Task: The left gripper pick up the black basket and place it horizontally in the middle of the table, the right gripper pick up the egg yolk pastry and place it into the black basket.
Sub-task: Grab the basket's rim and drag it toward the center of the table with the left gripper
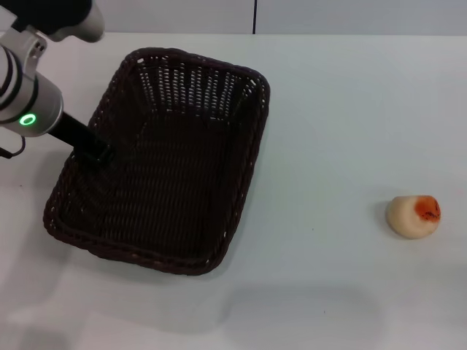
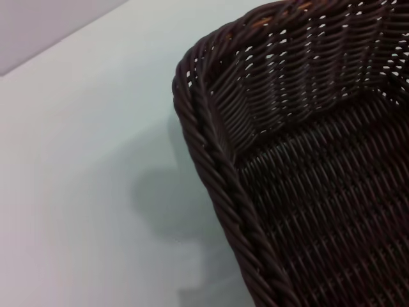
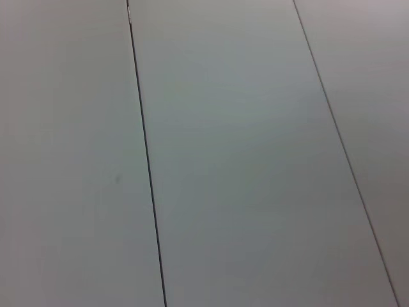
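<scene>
My left arm reaches in from the upper left, green ring lit, its left gripper pointing down and rightward. I can't see my right arm anywhere.

left arm: silver-white, round | green ring light | black end effector

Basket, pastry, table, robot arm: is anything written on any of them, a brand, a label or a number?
None can be read in any view.
black basket: plain weave, no label.
egg yolk pastry: no writing.
table: bare.
left gripper, at the basket's rim: only a green ring light.
</scene>
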Motion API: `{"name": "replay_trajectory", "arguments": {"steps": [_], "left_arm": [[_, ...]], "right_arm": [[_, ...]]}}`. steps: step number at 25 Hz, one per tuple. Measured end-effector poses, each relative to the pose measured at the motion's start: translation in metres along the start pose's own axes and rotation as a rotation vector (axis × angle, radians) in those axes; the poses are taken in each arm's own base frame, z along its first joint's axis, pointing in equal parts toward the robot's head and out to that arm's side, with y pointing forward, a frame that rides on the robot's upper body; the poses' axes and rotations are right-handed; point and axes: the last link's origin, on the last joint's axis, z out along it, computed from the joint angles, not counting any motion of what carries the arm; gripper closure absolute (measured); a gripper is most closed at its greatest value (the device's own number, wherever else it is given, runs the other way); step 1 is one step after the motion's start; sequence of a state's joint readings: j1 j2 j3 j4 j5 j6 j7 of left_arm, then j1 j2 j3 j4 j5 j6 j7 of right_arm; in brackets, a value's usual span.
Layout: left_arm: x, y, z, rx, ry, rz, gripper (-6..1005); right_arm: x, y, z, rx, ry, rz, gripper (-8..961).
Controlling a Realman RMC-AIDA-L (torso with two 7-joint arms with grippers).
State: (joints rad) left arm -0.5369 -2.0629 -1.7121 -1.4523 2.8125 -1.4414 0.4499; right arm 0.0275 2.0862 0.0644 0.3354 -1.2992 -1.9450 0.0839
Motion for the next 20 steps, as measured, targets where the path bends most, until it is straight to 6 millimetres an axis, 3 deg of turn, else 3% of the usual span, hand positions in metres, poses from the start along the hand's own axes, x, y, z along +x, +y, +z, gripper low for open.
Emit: {"name": "replay_trajectory", "arguments": {"steps": [7, 16, 20], "left_arm": [[0.015, 0.005, -0.006, 0.014, 0.046, 0.187, 718], [0.057, 0.01, -0.031, -0.048, 0.205, 0.379, 718], [0.07, 0.016, -0.037, -0.109, 0.256, 0.451, 763]], "right_arm": [[0.0, 0.0, 0.0, -0.001, -0.001, -0.001, 190], [-0.002, 0.0, 0.0, -0.001, -0.015, 0.0, 191], [-0.003, 0.0, 0.0, -0.001, -0.021, 0.001, 192]]}}
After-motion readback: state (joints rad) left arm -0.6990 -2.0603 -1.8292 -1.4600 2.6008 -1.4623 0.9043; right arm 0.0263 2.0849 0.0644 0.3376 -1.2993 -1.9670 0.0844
